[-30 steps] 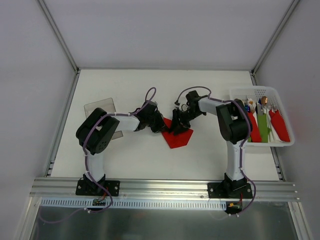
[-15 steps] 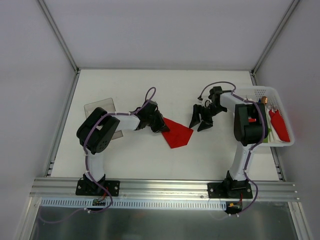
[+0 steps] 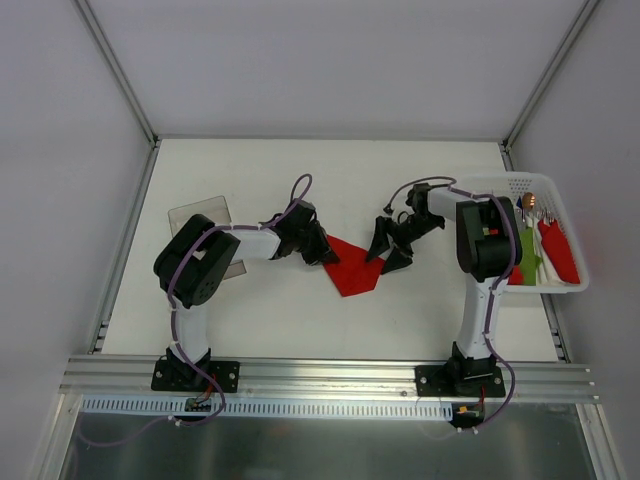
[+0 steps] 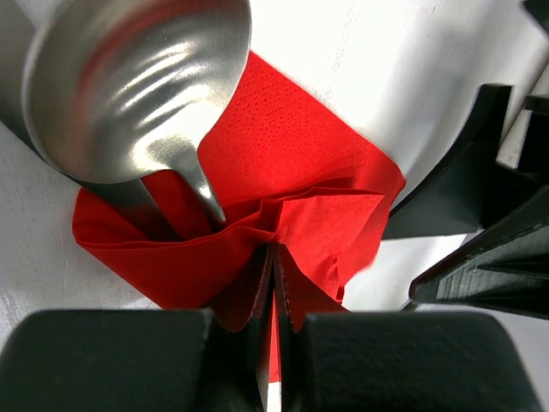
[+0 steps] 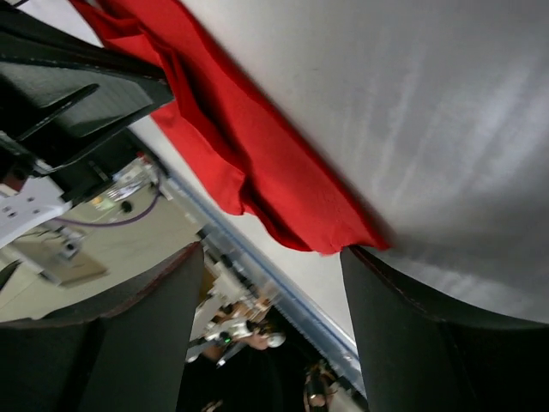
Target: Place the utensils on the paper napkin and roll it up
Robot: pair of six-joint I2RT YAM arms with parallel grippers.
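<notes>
The red paper napkin (image 3: 356, 270) lies partly folded at mid-table. My left gripper (image 3: 322, 250) is shut on its gathered left edge; in the left wrist view the jaws (image 4: 274, 266) pinch a fold of the napkin (image 4: 309, 163). A shiny silver spoon (image 4: 137, 86) lies with its bowl off the napkin's edge and its handle tucked under the fold. My right gripper (image 3: 388, 246) is open and empty just right of the napkin's right corner. In the right wrist view its fingers (image 5: 429, 335) straddle the tip of the napkin (image 5: 257, 154) without touching it.
A white basket (image 3: 520, 183) at the right edge holds rolled red and green napkin bundles with cutlery tips. A clear plastic sheet (image 3: 200, 214) lies at the left behind the left arm. The left gripper shows in the right wrist view (image 5: 77, 94).
My right gripper let go of the napkin and pulled away to the right, then came back a little toward its right corner. The left gripper kept its hold.
</notes>
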